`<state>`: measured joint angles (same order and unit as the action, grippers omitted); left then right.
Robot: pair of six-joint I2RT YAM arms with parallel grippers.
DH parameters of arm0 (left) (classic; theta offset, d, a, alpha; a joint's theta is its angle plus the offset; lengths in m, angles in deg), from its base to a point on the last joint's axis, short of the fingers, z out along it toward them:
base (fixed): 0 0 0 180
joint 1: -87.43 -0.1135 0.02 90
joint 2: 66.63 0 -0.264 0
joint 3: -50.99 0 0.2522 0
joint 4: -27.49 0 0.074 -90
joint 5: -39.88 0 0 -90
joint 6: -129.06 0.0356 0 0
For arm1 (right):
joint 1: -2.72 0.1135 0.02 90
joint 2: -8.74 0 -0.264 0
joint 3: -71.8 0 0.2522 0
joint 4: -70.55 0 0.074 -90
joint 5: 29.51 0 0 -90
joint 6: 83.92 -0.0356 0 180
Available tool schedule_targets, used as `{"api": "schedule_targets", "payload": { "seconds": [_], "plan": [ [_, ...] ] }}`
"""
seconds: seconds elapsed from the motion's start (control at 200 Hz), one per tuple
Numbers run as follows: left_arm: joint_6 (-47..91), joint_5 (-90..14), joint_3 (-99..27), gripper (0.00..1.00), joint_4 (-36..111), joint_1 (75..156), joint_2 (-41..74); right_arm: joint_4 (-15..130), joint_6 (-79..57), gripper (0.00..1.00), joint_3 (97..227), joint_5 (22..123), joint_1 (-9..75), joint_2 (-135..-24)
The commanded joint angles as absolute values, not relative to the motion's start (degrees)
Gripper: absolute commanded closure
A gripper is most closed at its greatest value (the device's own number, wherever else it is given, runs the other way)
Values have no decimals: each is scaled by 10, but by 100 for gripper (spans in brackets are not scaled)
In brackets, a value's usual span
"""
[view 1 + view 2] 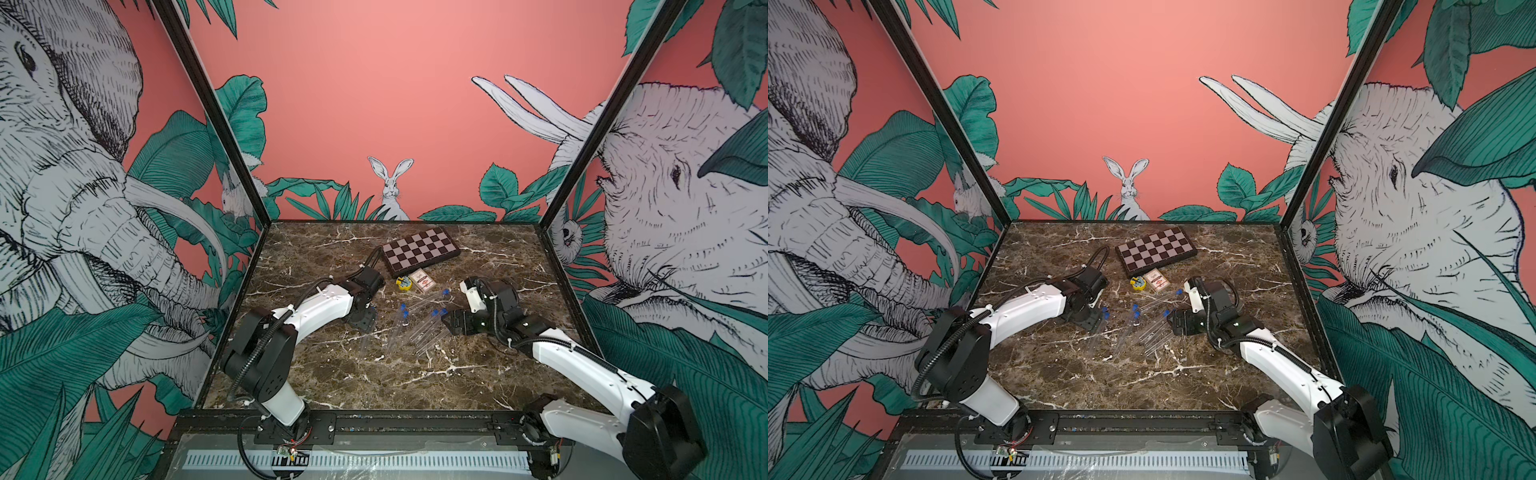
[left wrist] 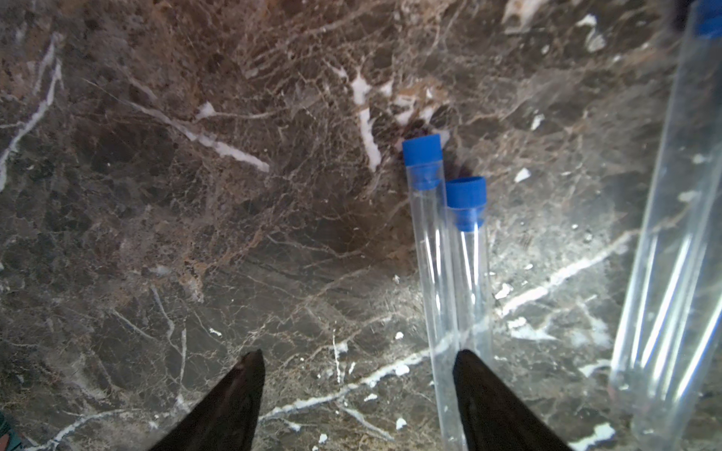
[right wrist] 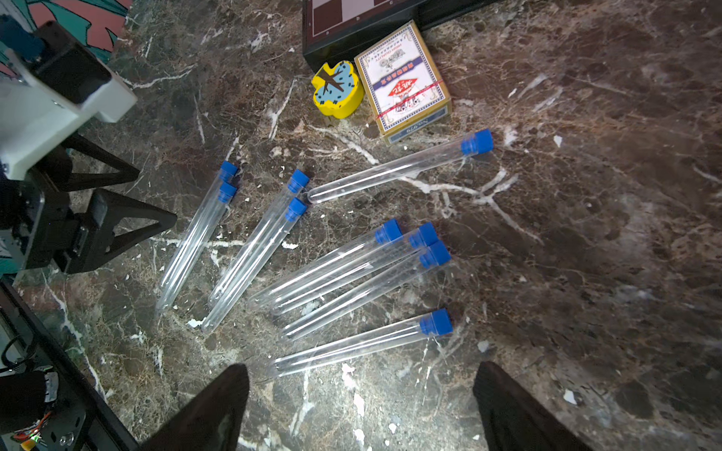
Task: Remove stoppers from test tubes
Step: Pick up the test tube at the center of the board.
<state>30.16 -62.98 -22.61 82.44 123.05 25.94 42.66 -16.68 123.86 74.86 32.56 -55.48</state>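
The left gripper [image 2: 357, 375] hangs low over the dark marble table [image 2: 156, 195], jaws apart and holding nothing. A pair of clear test tubes [image 2: 433, 273] lies flat, passing just beside one of its black fingertips [image 2: 488, 398]. The right gripper [image 3: 361, 390] is spread wider and is also empty, with the nearest tube lying just ahead of its tips. Nine tubes lie scattered flat between the two arms, some touching in pairs and threes. Each has a blue stopper plugged into its mouth; the stoppers [image 3: 435, 322] all point towards the back of the table. Beyond them sit a yellow toy [image 3: 338, 93], a card box [image 3: 402, 82] and a chessboard [image 1: 419, 249].
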Motion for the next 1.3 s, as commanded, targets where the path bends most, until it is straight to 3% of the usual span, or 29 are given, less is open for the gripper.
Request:
{"api": "schedule_targets", "payload": {
  "seconds": [0.0,0.955,1.295],
  "plan": [
    [283,-629,-221,26,820,1236,266,434,-173,10,1253,736,335,-552],
    [263,-617,-191,37,779,1247,295,393,-180,9,1270,698,339,-517],
    [255,-616,-173,54,769,1257,304,383,-183,9,1290,697,339,-531]
  ]
}}
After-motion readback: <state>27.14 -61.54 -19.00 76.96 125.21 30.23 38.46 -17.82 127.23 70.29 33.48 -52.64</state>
